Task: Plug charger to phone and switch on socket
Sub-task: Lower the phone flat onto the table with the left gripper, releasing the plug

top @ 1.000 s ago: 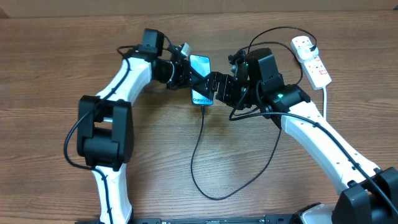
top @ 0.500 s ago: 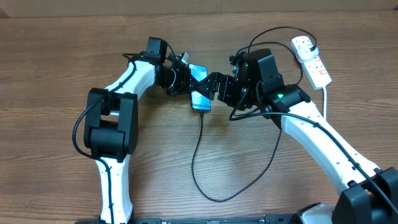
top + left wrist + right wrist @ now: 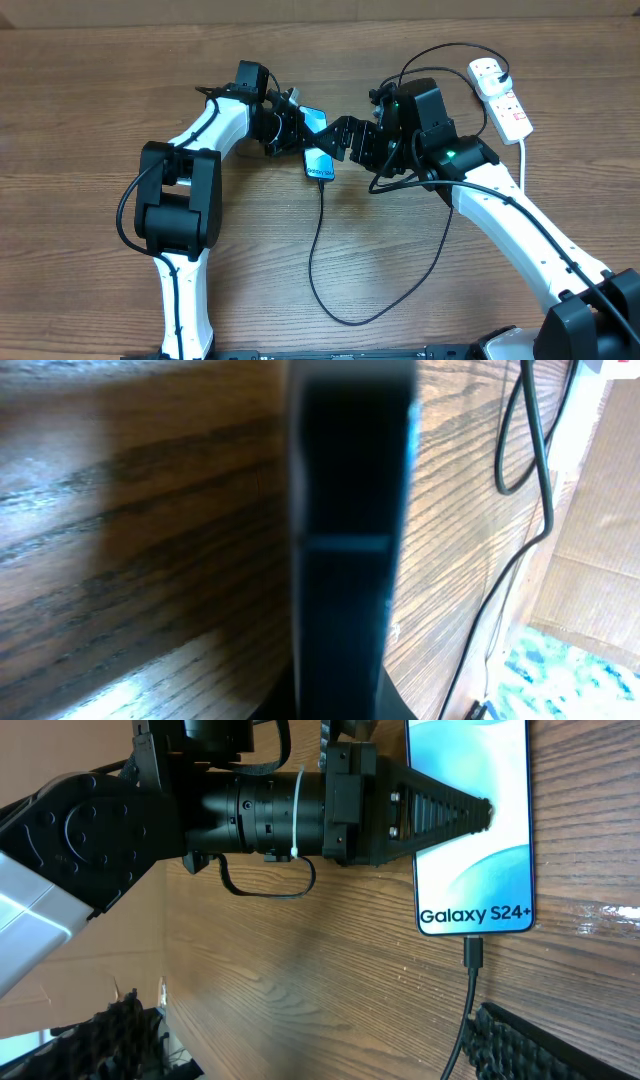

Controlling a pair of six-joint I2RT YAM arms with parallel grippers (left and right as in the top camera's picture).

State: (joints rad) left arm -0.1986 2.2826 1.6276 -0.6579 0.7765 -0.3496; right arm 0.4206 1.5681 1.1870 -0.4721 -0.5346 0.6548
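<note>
Clamping the slim, dark-framed, blue-screened smartphone (image 3: pixel 472 870) between closed jaws, the left gripper (image 3: pixel 298 127) holds it near the middle of the brown wooden table (image 3: pixel 90 110). The thin black charger cable (image 3: pixel 312 250) meets its bottom edge. The right gripper (image 3: pixel 345 140), jaws wide apart, sits just beside it, with the white oblong power strip (image 3: pixel 500 92) well apart.

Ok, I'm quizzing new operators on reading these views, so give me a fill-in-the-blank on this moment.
1. The phone has the ____ plugged into its bottom edge.
2. The left claw is ____ on the phone.
3. The right claw stands ____.
4. The socket lies on the ____ arm's side of the table.
Missing words: charger, shut, open, right.
</note>
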